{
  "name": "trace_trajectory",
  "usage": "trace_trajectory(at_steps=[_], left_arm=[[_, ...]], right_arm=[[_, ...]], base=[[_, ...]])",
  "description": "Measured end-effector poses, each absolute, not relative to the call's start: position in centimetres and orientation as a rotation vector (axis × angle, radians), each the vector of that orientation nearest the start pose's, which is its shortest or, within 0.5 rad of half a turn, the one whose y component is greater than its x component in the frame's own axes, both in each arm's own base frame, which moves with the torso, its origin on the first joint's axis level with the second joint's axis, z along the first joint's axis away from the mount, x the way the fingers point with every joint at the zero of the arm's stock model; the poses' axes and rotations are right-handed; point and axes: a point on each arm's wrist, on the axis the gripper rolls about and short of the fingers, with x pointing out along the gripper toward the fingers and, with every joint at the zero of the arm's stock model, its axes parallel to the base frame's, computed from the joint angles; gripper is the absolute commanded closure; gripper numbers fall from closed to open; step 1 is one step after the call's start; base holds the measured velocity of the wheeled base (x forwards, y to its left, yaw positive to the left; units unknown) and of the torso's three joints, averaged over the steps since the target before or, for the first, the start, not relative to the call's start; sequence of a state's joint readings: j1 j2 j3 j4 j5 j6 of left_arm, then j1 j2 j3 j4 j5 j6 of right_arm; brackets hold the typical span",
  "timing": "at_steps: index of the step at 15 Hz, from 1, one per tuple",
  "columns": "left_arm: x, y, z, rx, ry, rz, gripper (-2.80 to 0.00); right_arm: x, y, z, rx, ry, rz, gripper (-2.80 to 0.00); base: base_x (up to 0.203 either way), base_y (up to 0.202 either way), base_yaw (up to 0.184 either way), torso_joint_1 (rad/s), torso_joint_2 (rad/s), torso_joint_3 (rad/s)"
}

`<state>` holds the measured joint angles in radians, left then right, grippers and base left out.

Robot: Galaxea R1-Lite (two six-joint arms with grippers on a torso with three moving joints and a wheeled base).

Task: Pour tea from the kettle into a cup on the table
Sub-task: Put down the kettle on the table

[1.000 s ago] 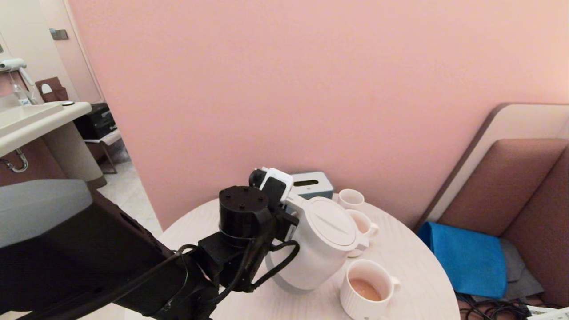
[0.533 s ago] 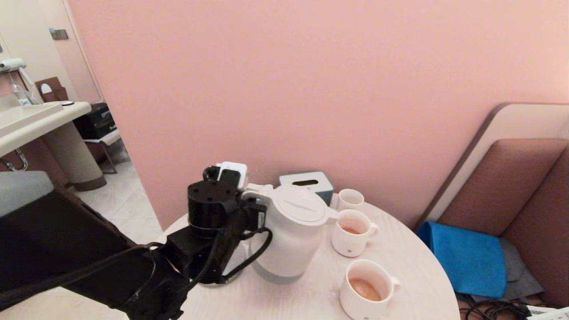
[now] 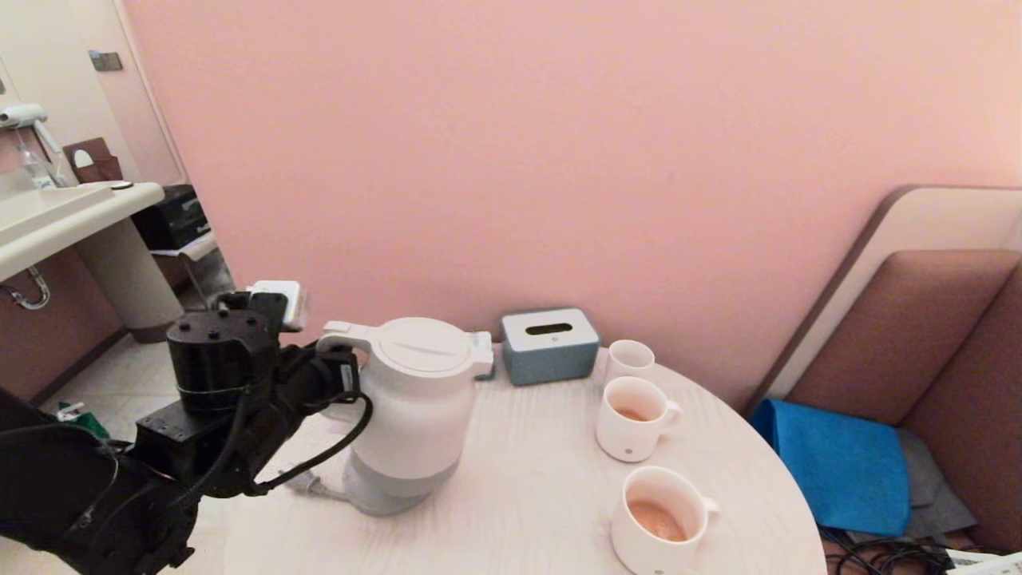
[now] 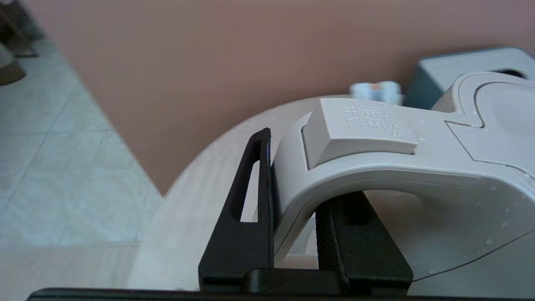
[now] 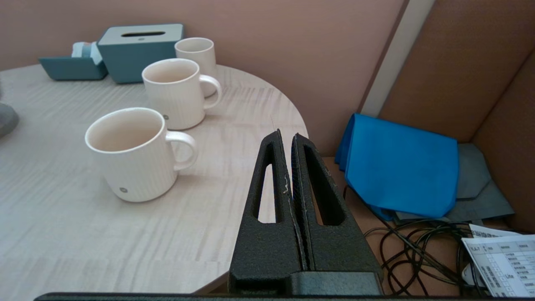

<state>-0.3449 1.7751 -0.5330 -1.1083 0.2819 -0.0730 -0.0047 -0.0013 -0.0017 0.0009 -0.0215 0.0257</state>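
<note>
Pink wall (image 3: 559, 144) fills most of the head view, plain, evenly lit, no window in sight. Far left: doorway into a side area with a cream washbasin counter (image 3: 64, 212) on a rounded pedestal, chrome drain pipe (image 3: 28, 295) under it, a wall-mounted hair dryer (image 3: 22, 116) above. Floor there is pale tile (image 4: 54, 138). A dark unit on a small metal stand (image 3: 180, 231) sits behind the pedestal. Right side: brown upholstered bench seat (image 3: 918, 335) with a cream panel behind it, blue folded cloth (image 3: 830, 463) on a grey one, black cables (image 5: 418, 255) and a printed sheet (image 5: 503, 263) on the seat.
</note>
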Motion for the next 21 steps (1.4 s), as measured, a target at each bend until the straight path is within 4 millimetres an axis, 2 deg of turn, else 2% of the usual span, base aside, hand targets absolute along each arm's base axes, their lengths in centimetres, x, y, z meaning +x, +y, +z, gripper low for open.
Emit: trace_trajectory(at_steps=[3, 7, 11, 14, 21], left_arm=[[27.7, -6.5, 13.6, -0.053, 0.09, -0.04, 0.0], [28.7, -5.0, 12.6, -0.058, 0.073, -0.007, 0.0], [29.9, -4.7, 10.6, -0.069, 0.041, -0.011, 0.0], [30.3, -4.8, 8.9, -0.098, 0.09, -0.011, 0.0], [29.8, -4.8, 7.4, -0.127, 0.152, -0.009, 0.0]], right_arm=[[-2.3, 0.0, 7.6, 0.026, -0.003, -0.025, 0.0], [-2.3, 0.0, 7.6, 0.026, -0.002, -0.026, 0.0], [-2.3, 0.0, 7.6, 0.026, -0.002, -0.026, 0.0], [-2.3, 0.0, 7.6, 0.026, -0.002, -0.026, 0.0], [-2.3, 0.0, 7.6, 0.026, -0.002, -0.026, 0.0]], base=[[0.0, 0.0, 0.0, 0.0, 0.0, 0.0], [0.0, 0.0, 0.0, 0.0, 0.0, 0.0], [0.0, 0.0, 0.0, 0.0, 0.0, 0.0], [0.0, 0.0, 0.0, 0.0, 0.0, 0.0], [0.0, 0.0, 0.0, 0.0, 0.0, 0.0]])
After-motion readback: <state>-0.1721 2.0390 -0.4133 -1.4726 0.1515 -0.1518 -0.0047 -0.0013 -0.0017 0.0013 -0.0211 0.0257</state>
